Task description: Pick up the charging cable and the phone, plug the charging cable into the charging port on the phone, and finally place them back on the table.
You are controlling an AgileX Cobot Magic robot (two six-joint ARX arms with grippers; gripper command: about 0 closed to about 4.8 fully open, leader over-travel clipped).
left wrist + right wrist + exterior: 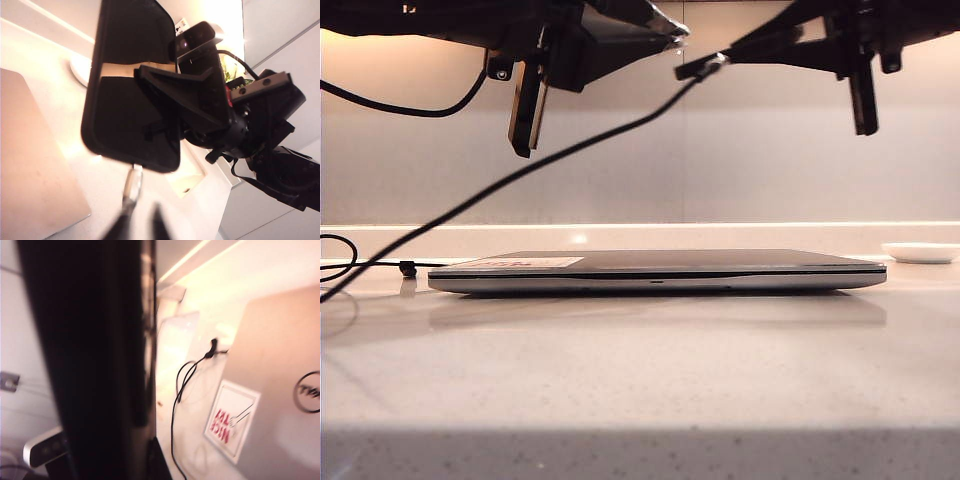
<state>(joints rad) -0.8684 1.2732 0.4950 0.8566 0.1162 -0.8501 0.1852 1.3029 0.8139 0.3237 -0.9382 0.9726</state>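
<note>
Aloft, phone point(132, 100) in right hand point(172, 107), cable plug point(133, 185) touching

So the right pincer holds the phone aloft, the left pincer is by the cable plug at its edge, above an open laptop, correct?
No: the laptop is closed, flat on the table; the exterior view shows it. The right pincer does hold the phone, the left pincer is by the charging cable plug at its edge.

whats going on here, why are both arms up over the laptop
The robot is plugging a charging cable into a phone in mid-air. The right tool holds the phone up over the closed laptop; the left tool's fingers are by the cable's plug end. In the left wrist view the silvery plug sits right at the phone's end edge, though full seating can't be told. Cable slack trails down to the table.
</note>
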